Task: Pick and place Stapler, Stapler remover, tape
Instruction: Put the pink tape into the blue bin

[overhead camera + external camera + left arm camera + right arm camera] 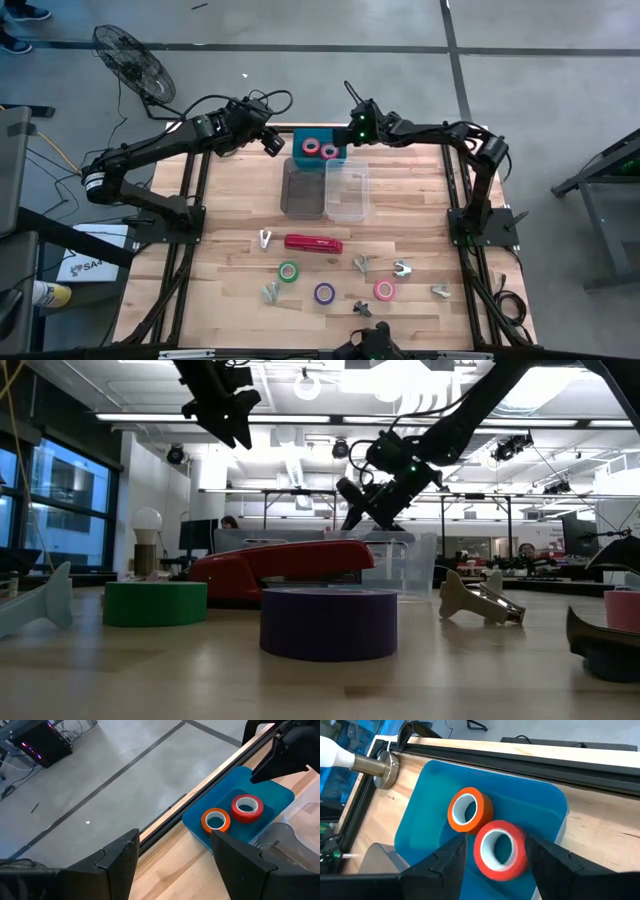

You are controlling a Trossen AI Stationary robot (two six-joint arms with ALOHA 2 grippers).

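From the table's near edge outward: 3 tape rolls wait on the wood, the purple roll [324, 293] nearest me, the pink roll [384, 290] to one side of it and the green roll [288, 271] to the other, with several metal staple removers [399, 268] scattered among them. Just beyond lies the red stapler [313, 243], flat on the table [230, 270], untouched. Farther back stand 2 plastic bins, 1 smoky [302, 188] and 1 clear [346, 190], both apparently empty. At the far edge sits the blue tray [435, 785], already holding an orange roll [469, 810] and a red roll [499, 849] side by side. My right gripper [495, 857] hangs directly over the red roll with fingers spread and nothing clamped, so I judge this a tape delivery just let go. My left gripper [172, 857] hovers near the tray's far corner, fingers parted and empty. Next, I reckon, the right arm must lift clear of the tray and swing back toward the near table for another roll, the stapler or a remover.
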